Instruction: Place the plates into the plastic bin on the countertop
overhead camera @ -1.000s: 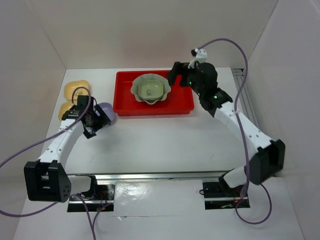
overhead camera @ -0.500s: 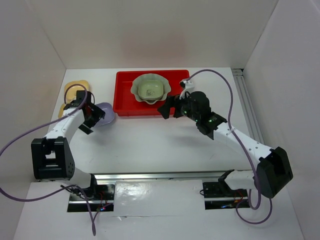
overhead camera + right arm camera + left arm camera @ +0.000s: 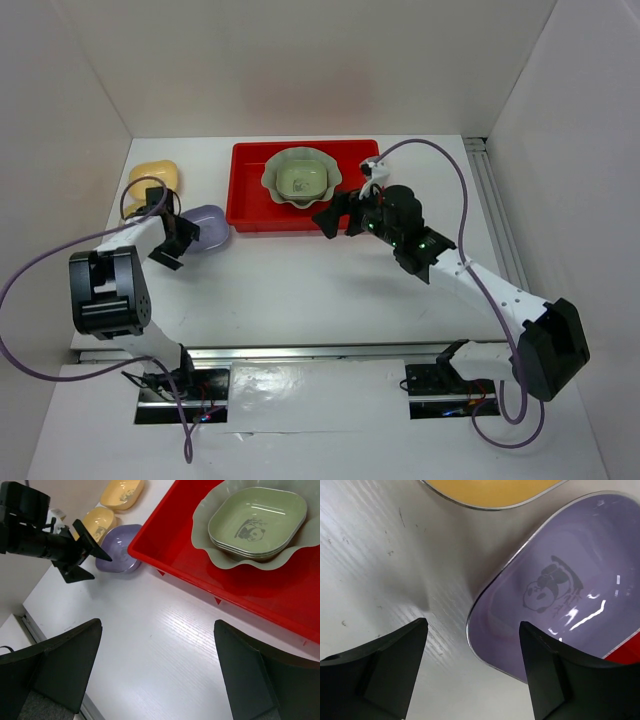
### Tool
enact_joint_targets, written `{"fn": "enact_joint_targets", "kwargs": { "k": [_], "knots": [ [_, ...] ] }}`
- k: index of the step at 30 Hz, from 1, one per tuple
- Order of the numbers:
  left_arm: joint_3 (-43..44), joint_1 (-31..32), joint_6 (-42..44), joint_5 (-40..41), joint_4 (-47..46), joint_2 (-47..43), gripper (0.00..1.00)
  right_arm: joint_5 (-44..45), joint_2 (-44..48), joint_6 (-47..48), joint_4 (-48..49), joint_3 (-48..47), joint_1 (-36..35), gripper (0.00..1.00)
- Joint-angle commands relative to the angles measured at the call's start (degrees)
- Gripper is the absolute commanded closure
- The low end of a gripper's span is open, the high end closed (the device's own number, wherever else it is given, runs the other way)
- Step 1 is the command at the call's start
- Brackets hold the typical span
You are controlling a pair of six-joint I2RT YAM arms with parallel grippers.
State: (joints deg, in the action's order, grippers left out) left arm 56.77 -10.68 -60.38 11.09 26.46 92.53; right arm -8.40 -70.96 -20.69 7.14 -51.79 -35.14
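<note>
The red plastic bin [image 3: 355, 208] stands at the back of the white countertop [image 3: 320, 290]. In it lies the pale green scalloped dish [image 3: 275, 185] with an olive green dish [image 3: 303, 177] stacked inside; both show in the right wrist view [image 3: 225, 555] [image 3: 255, 520]. The lavender dish [image 3: 208, 228] [image 3: 555, 590] lies on the countertop just left of the bin. My left gripper [image 3: 175, 238] [image 3: 472, 675] is open, and the dish's rim lies between its fingers. My right gripper [image 3: 335, 213] [image 3: 157, 670] is open and empty above the countertop in front of the bin.
A yellow dish [image 3: 153, 177] [image 3: 122, 493] lies at the back left, and a tan-yellow one [image 3: 98, 522] [image 3: 490, 490] beside the lavender dish, mostly under my left arm in the top view. White walls close in the left, back and right.
My right gripper has swung from the bin's right end to the countertop in front of the bin. My left gripper has shifted a little left along the lavender dish.
</note>
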Motion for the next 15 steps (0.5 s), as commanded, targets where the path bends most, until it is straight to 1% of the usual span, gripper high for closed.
{"fn": "enact_joint_targets", "kwargs": {
  "k": [1,4,6,7,8,10,11,12,13,15],
  "knots": [
    [-1.8,0.0,-1.5,-0.7,-2.6,2.1,0.14,0.9,1.6,-0.2,3.4,0.5,-1.0,0.0],
    [-3.3,0.0,-2.1,-0.1,-3.3,2.7,0.2,1.5,2.1,0.3,2.7,0.5,-1.0,0.0],
    [-3.9,0.0,-2.1,0.8,-3.3,2.7,0.3,1.5,2.8,0.3,2.2,0.5,-1.0,0.0],
    [-4.0,0.0,-3.5,2.9,-2.4,2.7,0.38,2.1,2.8,0.3,2.2,0.5,-1.0,0.0],
    [-4.6,0.5,-4.0,3.9,-1.2,2.0,0.58,2.1,3.3,0.3,2.2,0.5,-1.0,0.0],
    [-6.4,1.0,-4.7,5.5,0.6,-0.9,0.69,2.1,3.3,0.3,2.2,0.5,-1.0,0.0],
    [-7.1,1.0,-5.4,7.2,1.2,-2.3,0.77,2.1,3.3,0.3,2.2,0.5,-1.0,0.0],
    [-7.8,1.0,-6.1,8.1,2.1,-3.7,0.93,2.1,3.3,0.3,2.2,0.5,-1.0,0.0],
    [-9.3,1.0,-6.2,8.9,2.8,-5.1,0.99,2.1,3.3,0.3,2.2,0.5,-1.0,0.0],
    [-9.8,1.0,-6.7,9.6,3.8,-8.7,1.0,2.1,3.3,-0.2,2.2,0.5,-1.0,0.0]
  ]
}}
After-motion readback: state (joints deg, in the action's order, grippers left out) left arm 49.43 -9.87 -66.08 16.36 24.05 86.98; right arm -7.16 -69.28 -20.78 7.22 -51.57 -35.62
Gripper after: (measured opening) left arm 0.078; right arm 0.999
